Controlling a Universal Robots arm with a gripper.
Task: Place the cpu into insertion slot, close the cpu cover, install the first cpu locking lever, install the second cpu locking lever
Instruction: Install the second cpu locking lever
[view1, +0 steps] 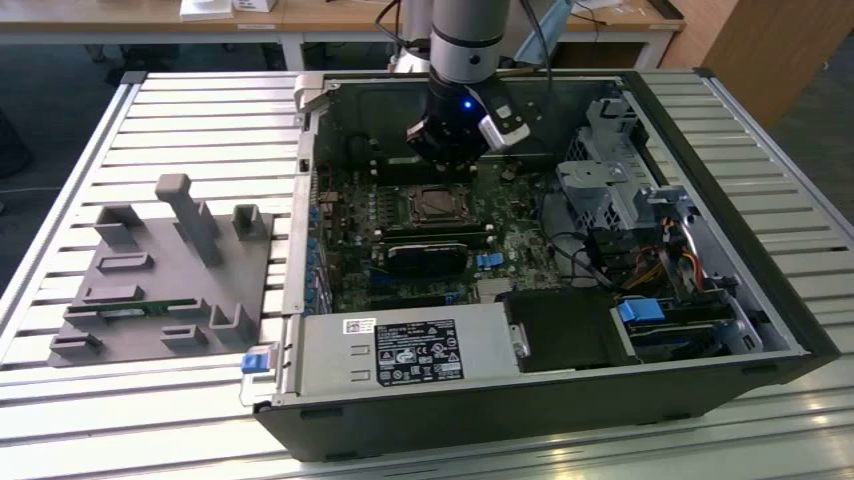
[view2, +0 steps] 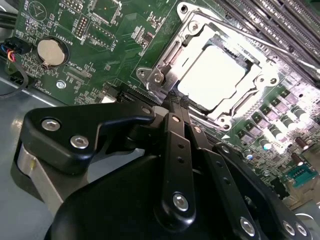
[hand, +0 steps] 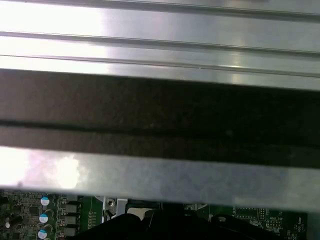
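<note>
Now at lever stage, judged: cpu (view2: 214, 75) seated in insertion slot (view2: 165, 65), upper right of second wrist view, cpu cover (view2: 260, 82) down around it. Fingers (view2: 176, 107) pressed together, empty, tips at socket edge. Calls for catching a lever.

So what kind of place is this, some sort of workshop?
Probably a robotics lab or test bench: an opened computer case lies on a slatted metal table, a grey fixture block of part holders sits beside it, and wooden desks stand behind.
</note>
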